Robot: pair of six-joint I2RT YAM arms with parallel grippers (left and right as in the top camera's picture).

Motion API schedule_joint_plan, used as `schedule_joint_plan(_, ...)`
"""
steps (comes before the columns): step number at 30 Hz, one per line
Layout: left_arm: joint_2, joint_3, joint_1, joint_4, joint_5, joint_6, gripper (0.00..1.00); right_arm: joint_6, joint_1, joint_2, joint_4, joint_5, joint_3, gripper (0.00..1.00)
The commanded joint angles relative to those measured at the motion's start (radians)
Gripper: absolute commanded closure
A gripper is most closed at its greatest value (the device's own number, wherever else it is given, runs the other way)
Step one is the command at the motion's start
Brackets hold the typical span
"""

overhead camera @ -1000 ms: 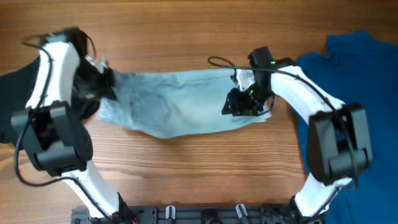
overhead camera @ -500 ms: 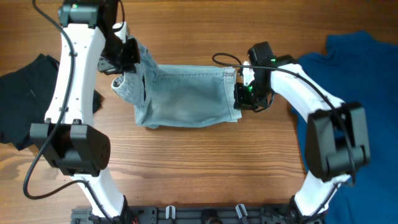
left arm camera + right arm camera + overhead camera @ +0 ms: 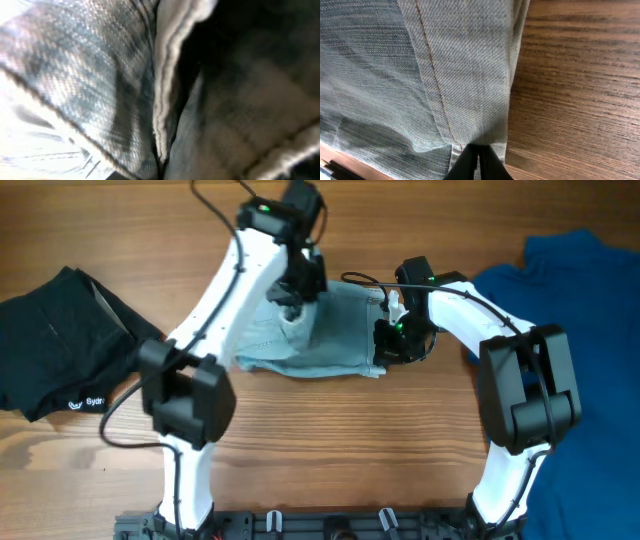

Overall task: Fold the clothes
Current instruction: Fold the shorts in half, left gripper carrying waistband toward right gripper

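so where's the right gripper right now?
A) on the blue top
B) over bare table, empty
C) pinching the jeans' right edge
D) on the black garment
C: the right gripper is shut on the right-hand edge of the jeans, pinching the hem in the wrist view; the blue top lies apart, further right.
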Motion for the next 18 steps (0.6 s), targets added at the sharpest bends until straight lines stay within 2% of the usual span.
schedule_joint_plan(1,0.036,0.015,-0.066,0.046,0.084,-0.055,0.53,0.007,0.012,0.056,0.005,0.007,-0.009,0.91)
schedule_joint_plan(4,0.008,0.025,-0.052,0.007,0.113,-0.054,0.41,0.007,0.012,0.055,-0.002,0.007,-0.009,0.87)
schedule_joint_plan(7,-0.047,0.025,0.026,-0.042,0.106,-0.038,0.39,0.004,0.008,0.052,-0.021,0.007,-0.002,0.81)
schedule_joint_plan(10,-0.079,0.024,0.13,-0.109,0.081,0.045,0.37,-0.138,0.002,-0.025,-0.071,-0.049,0.026,0.71)
schedule_joint_plan(11,-0.081,0.024,0.164,-0.133,0.077,0.073,0.36,-0.209,0.002,-0.075,-0.062,-0.11,0.026,0.67)
schedule_joint_plan(12,-0.081,0.024,0.206,-0.161,0.071,0.098,0.36,-0.21,0.002,-0.134,-0.04,-0.117,0.026,0.6)
schedule_joint_plan(14,-0.081,0.024,0.264,-0.183,0.067,0.116,0.36,-0.139,0.001,-0.197,0.032,-0.099,0.026,0.48)
schedule_joint_plan(18,-0.081,0.024,0.325,-0.187,0.065,0.116,0.36,0.004,0.003,-0.167,0.154,-0.086,0.024,0.49)
